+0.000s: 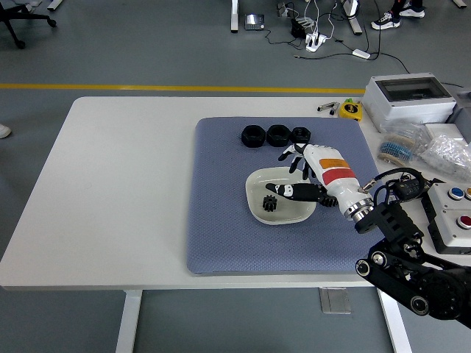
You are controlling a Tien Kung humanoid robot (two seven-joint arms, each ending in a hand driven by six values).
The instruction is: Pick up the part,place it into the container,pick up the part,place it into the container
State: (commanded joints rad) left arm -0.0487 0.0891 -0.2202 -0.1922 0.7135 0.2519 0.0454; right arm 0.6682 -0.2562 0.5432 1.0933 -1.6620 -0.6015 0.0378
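A small black gear-shaped part [270, 204] lies inside the white bowl [255, 207] on the blue mat [221, 220]. My right hand [293, 175] is over the bowl's right side, fingers spread and holding nothing, thumb stretched left just above the part. Three black nut-like parts [277, 135] stand in a row at the mat's far edge. The left arm is out of view.
A grey electrical box [409, 98], bags of small parts [434, 151] and a button box [456, 213] crowd the table's right side. A yellow tape measure [351, 109] and pens lie by the mat's far right corner.
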